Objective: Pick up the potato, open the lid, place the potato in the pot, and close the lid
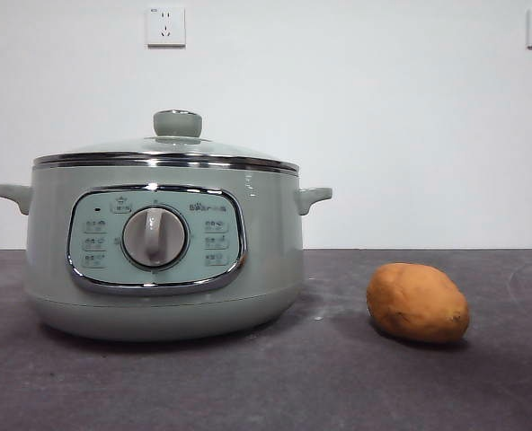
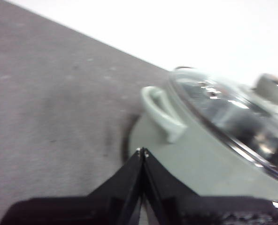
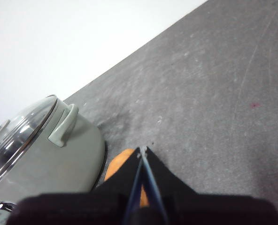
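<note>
Front view: neither arm appears in the frame. The small icons and the lettering on the pot's control panel are too small to read.

Left wrist view: the picture is blurred. The pot's far side and part of the lid are cut off by the frame edge.

Right wrist view: the right gripper covers most of the potato. The lid's knob is cut off at the edge.
</note>
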`<state>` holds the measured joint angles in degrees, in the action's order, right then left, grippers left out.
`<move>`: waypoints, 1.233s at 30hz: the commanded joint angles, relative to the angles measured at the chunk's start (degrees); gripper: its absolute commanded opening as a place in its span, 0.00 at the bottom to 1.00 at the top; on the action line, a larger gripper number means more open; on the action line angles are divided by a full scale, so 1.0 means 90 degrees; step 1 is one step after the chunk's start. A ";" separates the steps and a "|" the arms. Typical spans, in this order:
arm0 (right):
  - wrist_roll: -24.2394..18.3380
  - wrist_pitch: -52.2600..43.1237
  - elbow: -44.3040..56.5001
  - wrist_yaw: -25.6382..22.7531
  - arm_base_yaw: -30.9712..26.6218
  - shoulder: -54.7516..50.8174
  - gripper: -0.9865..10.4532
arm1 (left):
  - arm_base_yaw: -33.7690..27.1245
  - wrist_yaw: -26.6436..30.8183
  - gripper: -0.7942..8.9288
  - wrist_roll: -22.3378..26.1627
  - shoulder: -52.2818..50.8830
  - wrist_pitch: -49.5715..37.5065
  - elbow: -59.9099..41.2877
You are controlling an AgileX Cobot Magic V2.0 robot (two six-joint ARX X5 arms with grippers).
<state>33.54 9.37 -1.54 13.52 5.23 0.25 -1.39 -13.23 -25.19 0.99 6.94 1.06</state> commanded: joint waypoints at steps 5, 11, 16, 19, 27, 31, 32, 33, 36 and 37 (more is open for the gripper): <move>0.0049 0.0046 -0.0789 0.0012 0.0005 0.0338 0.07 | -0.0015 -0.0158 0.08 -0.0056 0.0053 0.0600 0.0733; -0.0143 0.0061 -0.1797 0.0007 0.0005 0.1158 0.07 | -0.0015 -0.0576 0.08 0.0036 0.0539 0.0957 0.1778; -0.0430 0.0097 -0.2759 0.0041 0.0005 0.1899 0.07 | -0.0015 -0.1236 0.08 0.0214 0.1190 0.0976 0.2635; -0.0678 0.0257 -0.3342 0.0357 0.0005 0.2361 0.07 | -0.0015 -0.1520 0.07 0.0299 0.1698 0.1149 0.3169; -0.1715 0.1707 -0.4966 0.1542 0.0005 0.3696 0.07 | -0.0015 -0.2407 0.08 0.1086 0.3259 0.2234 0.4653; -0.2472 0.2703 -0.5654 0.2096 0.0005 0.4364 0.09 | -0.0012 -0.2421 0.08 0.1586 0.3993 0.2970 0.5357; -0.2623 0.2929 -0.5782 0.2181 0.0005 0.4498 0.09 | -0.0010 -0.2426 0.08 0.1685 0.4133 0.3106 0.5481; -0.2764 0.3174 -0.5914 0.2183 0.0005 0.4660 0.09 | -0.0007 -0.2421 0.08 0.1785 0.4296 0.3249 0.5617; -0.3164 0.3699 -0.6147 0.2178 0.0010 0.5022 0.10 | -0.0007 -0.2431 0.08 0.2004 0.4646 0.3507 0.5899; -0.3271 0.3852 -0.6198 0.2178 0.0010 0.5139 0.14 | -0.0005 -0.2429 0.08 0.2025 0.4750 0.3575 0.5977</move>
<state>7.86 43.18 -57.04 33.01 5.23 45.95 -1.39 -34.92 -9.30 43.62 38.87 54.48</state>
